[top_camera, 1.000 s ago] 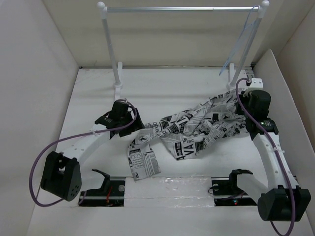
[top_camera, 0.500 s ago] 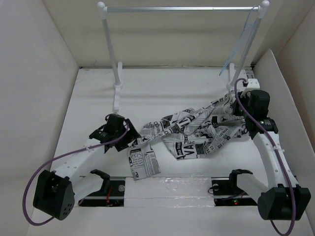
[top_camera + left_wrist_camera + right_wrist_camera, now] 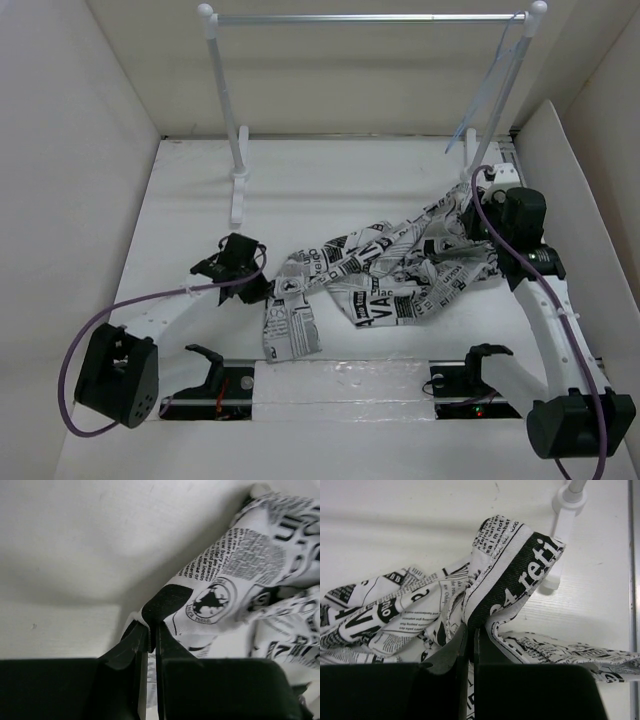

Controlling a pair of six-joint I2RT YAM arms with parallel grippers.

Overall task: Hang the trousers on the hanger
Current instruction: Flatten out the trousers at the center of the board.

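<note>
Now | trousers [image 3: 380, 275]: crumpled on table [image 3: 330, 190], long axis slanting near-left to far-right | left gripper [image 3: 266, 288]: pinching their left end | right gripper [image 3: 468, 224]: pinching far-right fold | hanger [image 3: 490, 85]: hangs from rack [image 3: 360, 18], right end.

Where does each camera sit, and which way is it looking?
Top: high behind the arms, looking down on the rack, hanger and trousers; both arms show.
Left wrist: on the left arm, looking past the left hand pinching the trousers.
Right wrist: likewise, past the right hand pinching the trousers toward the rack.
All share the trousers.
</note>
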